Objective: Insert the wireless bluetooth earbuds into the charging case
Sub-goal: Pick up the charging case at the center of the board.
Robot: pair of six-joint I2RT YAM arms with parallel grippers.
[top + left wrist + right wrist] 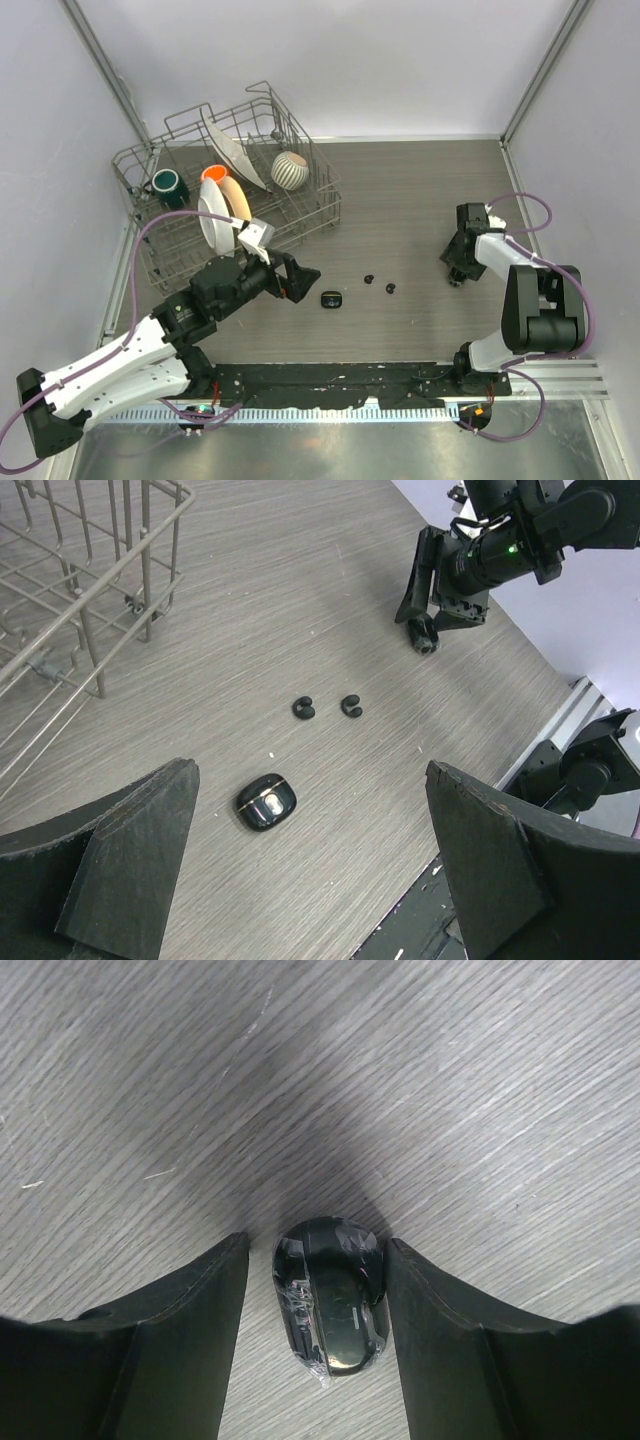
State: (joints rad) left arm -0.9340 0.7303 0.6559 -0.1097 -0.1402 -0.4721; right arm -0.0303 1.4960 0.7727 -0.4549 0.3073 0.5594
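Note:
The black glossy charging case [331,298] lies closed on the wood table, also in the left wrist view [266,802]. Two tiny black earbuds [369,277] [390,288] lie just right of it, side by side in the left wrist view [304,707] [351,705]. My left gripper [303,280] [310,810] is open wide and empty, hovering left of the case. My right gripper [458,277] [316,1250] straddles a small black oblong piece wrapped in clear film [330,1305] that rests on the table. The right finger touches it and the left stands slightly apart. I cannot tell what this piece is.
A wire dish rack [320,215] with plates, a green mug and a ribbed cup stands at the back left; its corner shows in the left wrist view [100,580]. A black rail [330,380] runs along the near table edge. Walls close in on both sides.

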